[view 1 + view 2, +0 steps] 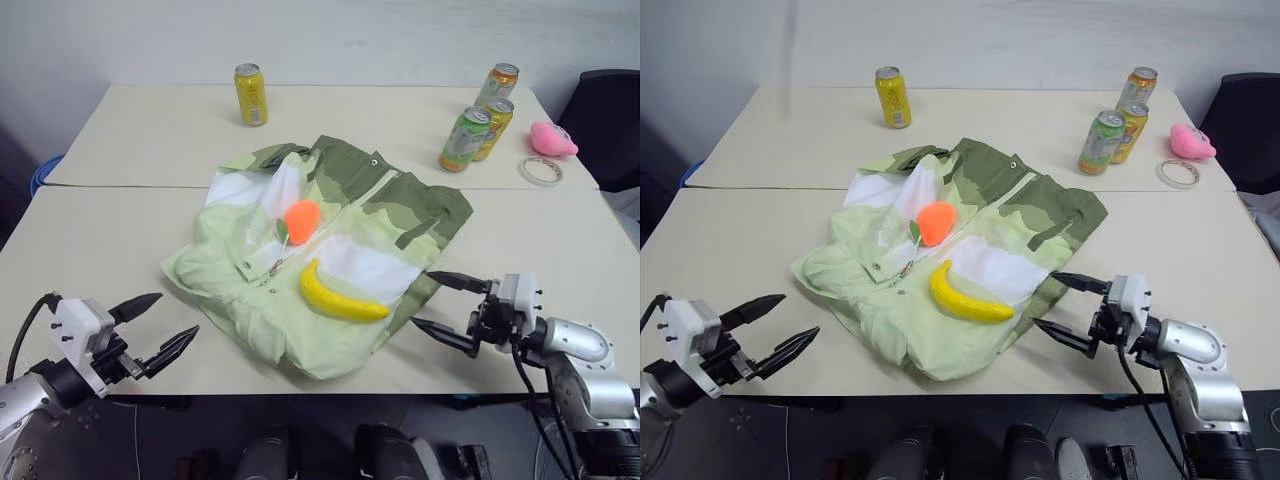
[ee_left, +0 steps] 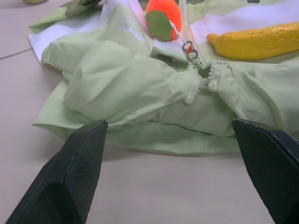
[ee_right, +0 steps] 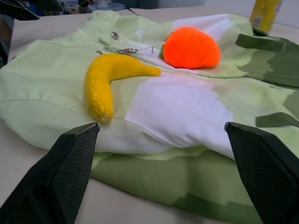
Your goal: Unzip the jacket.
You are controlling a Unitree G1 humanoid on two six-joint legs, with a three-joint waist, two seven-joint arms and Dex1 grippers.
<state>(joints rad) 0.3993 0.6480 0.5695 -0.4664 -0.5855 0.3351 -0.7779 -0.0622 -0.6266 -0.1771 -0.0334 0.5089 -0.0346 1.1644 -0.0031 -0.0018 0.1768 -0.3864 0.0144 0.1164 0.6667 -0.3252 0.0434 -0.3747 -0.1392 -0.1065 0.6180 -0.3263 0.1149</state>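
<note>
Both grippers open and clear of the jacket; zipper not yet grasped.

The jacket [image 1: 330,265] lies flat mid-table, with a toy banana [image 1: 340,297] and an orange plush toy [image 1: 302,220] resting on it beside the zipper line. The left gripper [image 1: 160,325] and right gripper [image 1: 445,308] hover at the near hem, each spread wide and empty. Recommended procedure: pin the fabric near the hem with one gripper, pinch the ring pull [image 2: 189,48] with the other, then draw steadily along the teeth, avoiding both toys.
</note>
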